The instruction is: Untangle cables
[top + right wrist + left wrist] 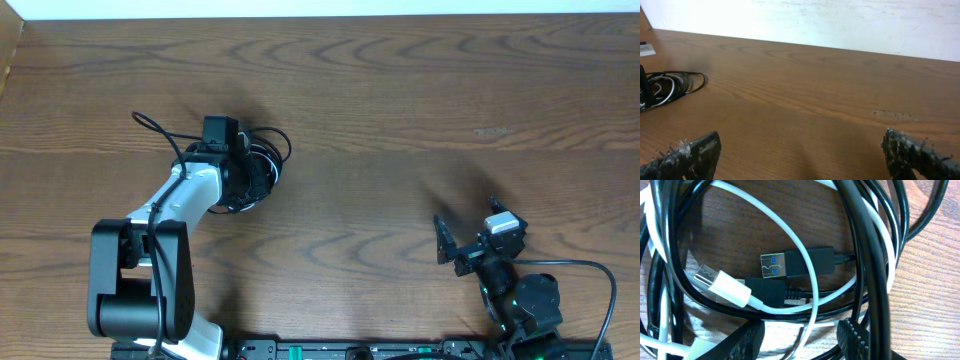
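The cables lie in one tangled coil [268, 160] on the wooden table, left of centre, with a black loop sticking out to the right. In the left wrist view, loops of the black cable [867, 255] and the white cable [790, 235] overlap. A black USB plug [797, 262] and a white plug [729, 290] lie inside the coil. My left gripper [801, 342] hovers right over the coil, jaws apart, with a white strand passing loosely between the fingers [747, 339]. My right gripper [468, 226] stands wide open and empty at the front right, far from the coil [670, 86].
The left arm [150, 250] reaches in from the front left. A thick black robot wire [600, 275] curls by the right arm's base. The table's far edge meets a white wall [840, 20].
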Tool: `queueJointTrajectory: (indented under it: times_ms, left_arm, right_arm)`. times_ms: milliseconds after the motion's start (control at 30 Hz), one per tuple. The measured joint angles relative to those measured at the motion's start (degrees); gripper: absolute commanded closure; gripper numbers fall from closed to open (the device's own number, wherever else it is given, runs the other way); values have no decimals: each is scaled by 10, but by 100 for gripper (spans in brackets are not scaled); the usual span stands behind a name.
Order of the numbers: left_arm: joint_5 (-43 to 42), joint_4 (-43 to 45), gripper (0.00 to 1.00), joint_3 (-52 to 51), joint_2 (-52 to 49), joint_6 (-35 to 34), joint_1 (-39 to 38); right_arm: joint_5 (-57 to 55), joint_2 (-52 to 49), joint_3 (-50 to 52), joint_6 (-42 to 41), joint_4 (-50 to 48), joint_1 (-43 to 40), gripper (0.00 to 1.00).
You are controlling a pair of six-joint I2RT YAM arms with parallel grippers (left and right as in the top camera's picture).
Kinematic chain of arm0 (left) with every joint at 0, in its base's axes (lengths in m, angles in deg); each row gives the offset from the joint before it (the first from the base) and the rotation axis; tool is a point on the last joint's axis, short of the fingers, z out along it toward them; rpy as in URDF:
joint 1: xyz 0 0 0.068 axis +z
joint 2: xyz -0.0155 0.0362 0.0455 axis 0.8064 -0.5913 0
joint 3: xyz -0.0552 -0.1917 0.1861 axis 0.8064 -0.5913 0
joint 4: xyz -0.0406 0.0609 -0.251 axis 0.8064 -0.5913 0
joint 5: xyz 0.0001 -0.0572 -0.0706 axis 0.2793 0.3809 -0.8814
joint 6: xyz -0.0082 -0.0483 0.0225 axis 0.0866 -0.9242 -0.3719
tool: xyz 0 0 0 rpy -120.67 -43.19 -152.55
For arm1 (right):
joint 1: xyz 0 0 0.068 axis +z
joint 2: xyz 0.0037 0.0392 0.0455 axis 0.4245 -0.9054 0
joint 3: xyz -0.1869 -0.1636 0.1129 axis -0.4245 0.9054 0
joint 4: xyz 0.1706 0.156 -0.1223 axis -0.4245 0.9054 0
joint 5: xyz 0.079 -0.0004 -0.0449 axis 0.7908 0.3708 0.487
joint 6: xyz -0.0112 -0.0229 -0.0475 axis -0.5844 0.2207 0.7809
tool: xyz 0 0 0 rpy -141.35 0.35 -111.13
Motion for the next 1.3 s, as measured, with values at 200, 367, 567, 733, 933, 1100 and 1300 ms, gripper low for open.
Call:
queueJointTrajectory:
  times_ms: [200, 367, 567, 733, 933, 1100, 1300]
  left_arm:
    - [2, 0, 58, 0, 0, -1, -2]
    - [4, -3, 92, 0, -1, -7, -2]
    - [4, -7, 91, 0, -1, -4, -5]
    - [4, -29, 62, 0, 24, -4, -5]
    - [4, -30, 58, 2, 129, -4, -5]
    - [4, -28, 68, 5, 167, -4, -5]
    - [4, -26, 66, 5, 149, -4, -5]
  right_arm:
    - [0, 0, 0, 0, 0, 0, 1]
    - [0, 0, 0, 0, 0, 0, 1]
    - [0, 0, 0, 0, 0, 0, 1]
    - [0, 0, 0, 0, 0, 0, 1]
    - [0, 0, 0, 0, 0, 0, 1]
    - [0, 0, 0, 0, 0, 0, 1]
    - [0, 0, 0, 0, 0, 0, 1]
